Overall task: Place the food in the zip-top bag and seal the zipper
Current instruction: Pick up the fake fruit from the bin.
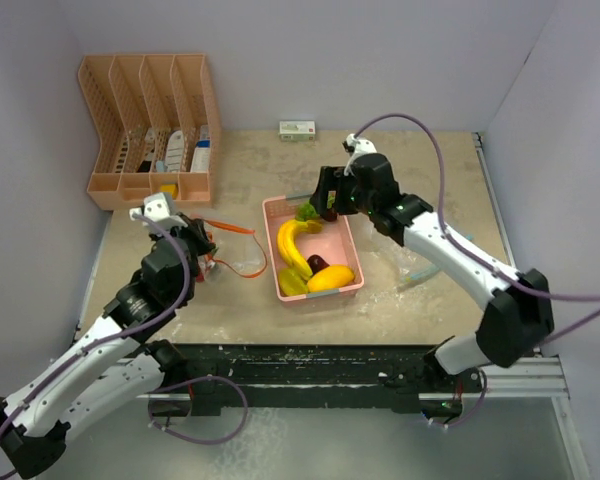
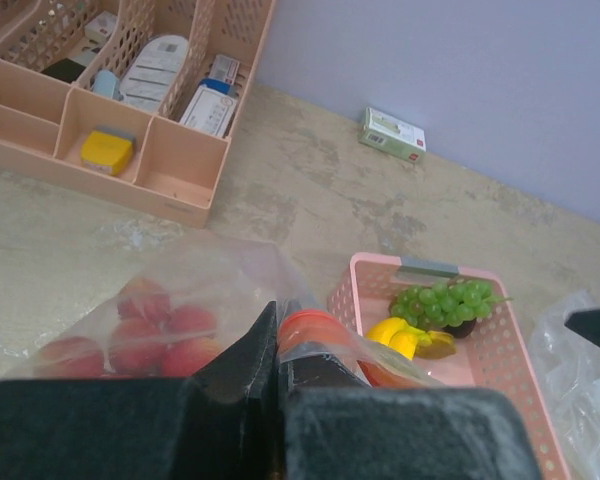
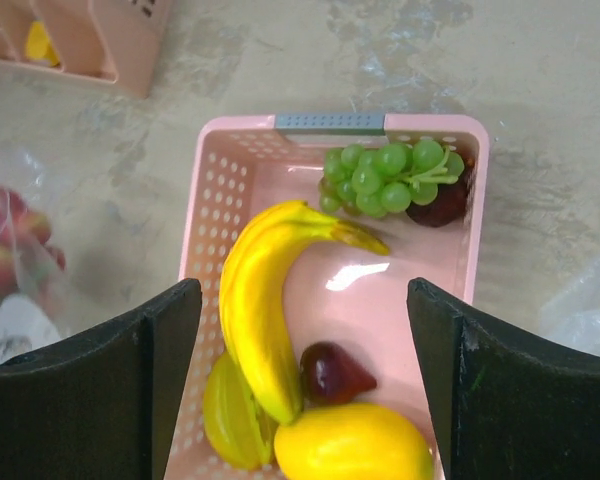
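Fruit in the pink basket (image 3: pixel 205 200): a banana (image 3: pixel 255 300), a mango (image 3: pixel 350 445), green grapes (image 3: pixel 385 170), a dark red piece (image 3: pixel 335 372) and a yellow-green piece (image 3: pixel 230 420). The right gripper (image 3: pixel 300 320) hangs directly above the basket, jaws spread wide and holding nothing. Left of the basket, the left gripper (image 2: pixel 278 360) is clamped on the zip-top bag (image 2: pixel 195 275), with clear film pinched between its closed jaws. Red fruit pieces (image 2: pixel 165 325) lie inside the bag. An organizer (image 1: pixel 150 130) stands at the far left of the table (image 1: pixel 420 170). A small box (image 1: pixel 297 130) lies by the back wall.
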Available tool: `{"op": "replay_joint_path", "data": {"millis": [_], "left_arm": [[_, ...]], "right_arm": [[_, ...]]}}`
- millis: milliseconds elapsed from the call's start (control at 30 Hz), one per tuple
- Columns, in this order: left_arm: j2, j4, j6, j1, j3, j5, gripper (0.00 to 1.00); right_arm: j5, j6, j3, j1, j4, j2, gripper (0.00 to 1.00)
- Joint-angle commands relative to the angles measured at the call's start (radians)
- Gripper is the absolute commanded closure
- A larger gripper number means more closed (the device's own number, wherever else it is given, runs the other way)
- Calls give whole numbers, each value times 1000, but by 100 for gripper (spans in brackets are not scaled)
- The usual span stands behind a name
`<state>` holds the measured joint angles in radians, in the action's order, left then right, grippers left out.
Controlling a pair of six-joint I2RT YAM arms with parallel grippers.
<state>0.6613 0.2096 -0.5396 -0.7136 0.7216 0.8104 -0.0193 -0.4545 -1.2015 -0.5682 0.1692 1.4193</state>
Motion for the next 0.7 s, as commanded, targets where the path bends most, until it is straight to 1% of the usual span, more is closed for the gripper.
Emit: {"op": "replay_joint_path", "data": {"millis": [0,100,233,400,500,667], "left_arm": [[59,-74,-21,2,6,-31,100],[60,-100,-9,3,-8,-45,100],[59,-124,0,2,-27,-51,100],[69,-144,8,2,-37,-56,100],[72,-163,13,3,-44,-62,100],[98,-196,10,2,-59,-97,100]], "right_arm": [[-81,-112,-91,1,-94,128,15],[-91,-165,-98,2,-143,212,15],[-148,-210,-114,1,-165,290,15],[-184,-216,-175,3,-149,390,15],[-235,-212,-201,3,-151,436,15],[-286,-198,-255,3,-145,508,16]]}}
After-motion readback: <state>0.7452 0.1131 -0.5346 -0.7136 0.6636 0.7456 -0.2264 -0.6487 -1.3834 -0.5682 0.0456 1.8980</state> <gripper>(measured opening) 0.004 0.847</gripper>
